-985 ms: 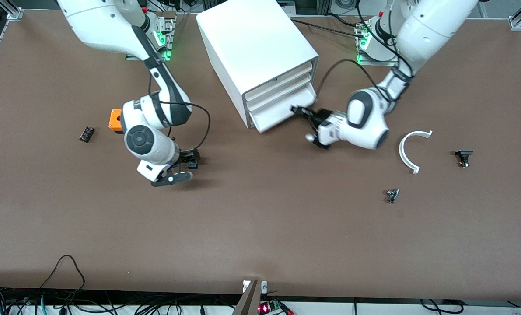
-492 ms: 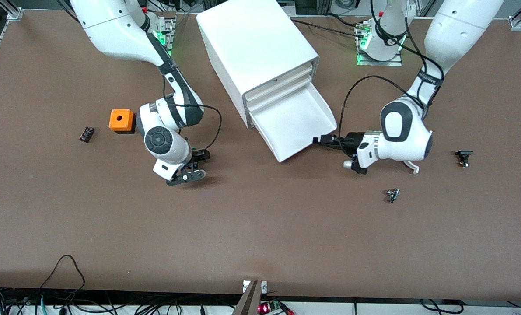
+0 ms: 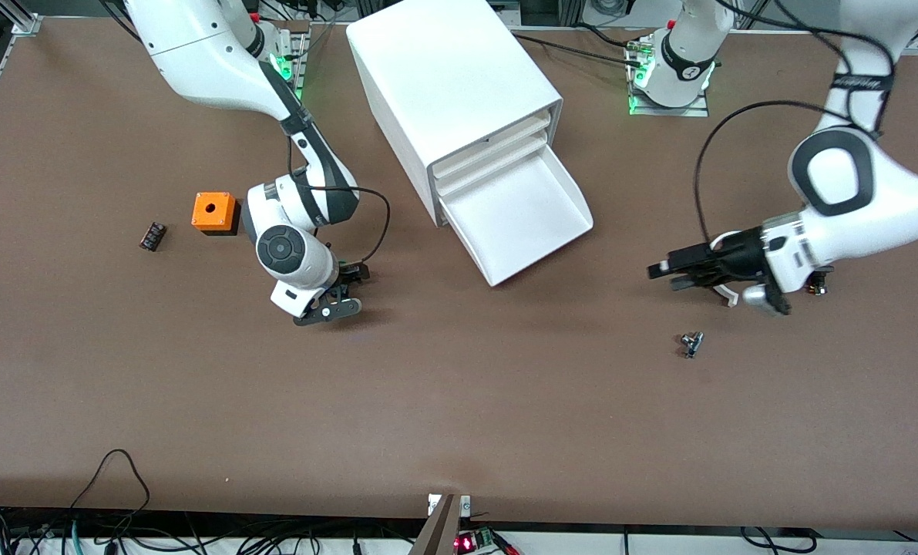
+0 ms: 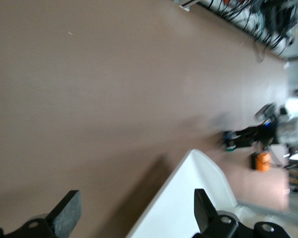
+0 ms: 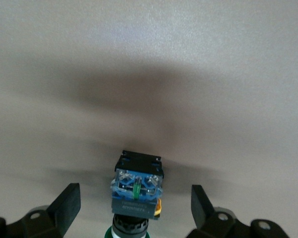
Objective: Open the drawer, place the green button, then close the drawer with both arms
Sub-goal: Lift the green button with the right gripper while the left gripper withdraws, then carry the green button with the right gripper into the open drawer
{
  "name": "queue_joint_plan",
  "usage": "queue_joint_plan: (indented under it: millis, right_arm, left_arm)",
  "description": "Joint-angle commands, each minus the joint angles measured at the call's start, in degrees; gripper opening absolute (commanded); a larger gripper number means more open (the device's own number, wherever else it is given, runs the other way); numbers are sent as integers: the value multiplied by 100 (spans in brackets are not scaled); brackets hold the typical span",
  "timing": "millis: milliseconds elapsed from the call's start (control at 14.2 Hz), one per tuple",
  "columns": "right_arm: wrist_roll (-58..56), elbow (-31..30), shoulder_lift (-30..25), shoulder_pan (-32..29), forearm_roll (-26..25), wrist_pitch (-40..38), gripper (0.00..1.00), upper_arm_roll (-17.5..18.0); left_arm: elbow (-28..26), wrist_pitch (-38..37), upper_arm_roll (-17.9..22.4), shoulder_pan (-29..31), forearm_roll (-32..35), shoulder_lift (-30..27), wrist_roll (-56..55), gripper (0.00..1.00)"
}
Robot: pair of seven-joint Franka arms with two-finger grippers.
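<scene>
The drawer [image 3: 524, 220], lowest of three in the white cabinet [image 3: 451, 85], stands pulled out and empty; its corner shows in the left wrist view [image 4: 188, 208]. The button [image 5: 136, 191], a blue-black block with a green cap, lies on the table between the fingers of my right gripper [image 5: 134, 210]. That gripper [image 3: 343, 290] is low over the table beside the cabinet, open, with its fingers apart from the button. My left gripper [image 3: 665, 276] is open and empty over the table toward the left arm's end, apart from the drawer; it also shows in the left wrist view [image 4: 134, 213].
An orange box with a hole [image 3: 213, 212] and a small black part [image 3: 152, 236] lie toward the right arm's end. A white curved piece [image 3: 727, 293], a black-capped part [image 3: 817, 287] and a small metal part [image 3: 691, 343] lie near my left gripper.
My left gripper pulled the lowest drawer out, let go of it and swung away toward the left arm's end. My right gripper shifted slightly toward the cabinet, then held still.
</scene>
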Motion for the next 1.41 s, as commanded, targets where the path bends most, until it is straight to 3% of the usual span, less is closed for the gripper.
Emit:
queue_joint_plan:
  millis: [0, 281, 492, 633, 985, 1337]
  right_arm:
    - [50, -88, -18, 9, -21, 71, 84, 3]
    - [76, -79, 8, 9, 31, 36, 52, 3]
    - [76, -61, 17, -26, 49, 18, 39, 3]
    - [137, -26, 60, -43, 49, 9, 36, -6]
    - [-11, 351, -62, -79, -21, -235, 36, -14]
    - [-1335, 1650, -159, -79, 40, -1517, 36, 178]
  left_arm:
    - [564, -925, 223, 19, 1535, -692, -117, 100]
    - [1313, -2113, 461, -34, 3302, -1308, -275, 100]
    - [1489, -2825, 453, -454, 4184, -1660, -1359, 100]
    - [1586, -3046, 444, -552, 4300, -1661, -2136, 100]
    - [1595, -2959, 453, -579, 4291, -1503, -2226, 100]
    - [1815, -3029, 540, -614, 4291, -1318, -2130, 100]
